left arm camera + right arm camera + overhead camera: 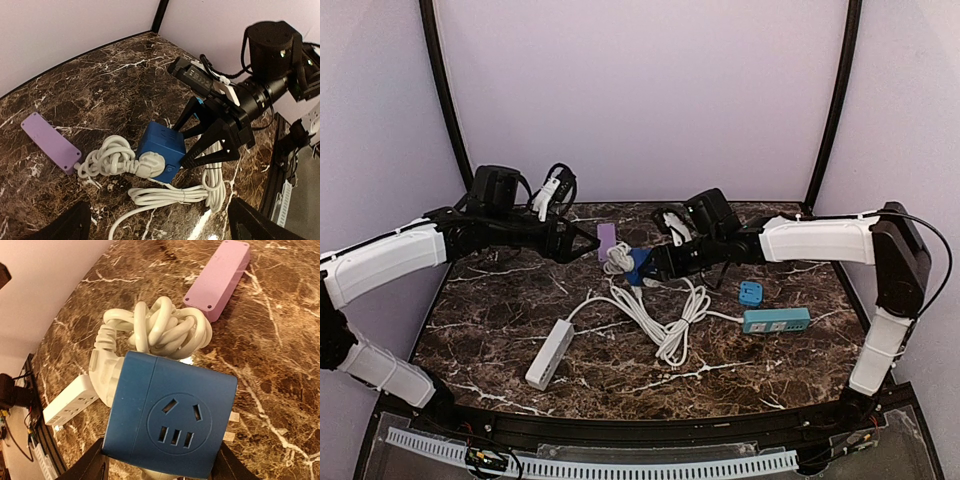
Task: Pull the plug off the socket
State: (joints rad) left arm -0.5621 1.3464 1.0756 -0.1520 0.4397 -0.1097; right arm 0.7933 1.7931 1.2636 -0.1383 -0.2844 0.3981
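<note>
Socket: blue cube socket [162, 147], near the middle of the surface [500, 300], slightly toward 12 o'clock in the overhead view.
Plug: white plug [150, 164] seated in the cube's 9 o'clock face, with the coiled cord [107, 157] just beyond it.
Grip: right claw [177, 145] clamped on the cube's sides.
Free arm: left claw [590, 241] spread wide, holding nothing, near the plug.
Risk: the fingers may close on loose coils instead of the plug body, dragging the cord and the purple strip [50, 142]. A skewed tug could twist the cube out of its hold.
</note>
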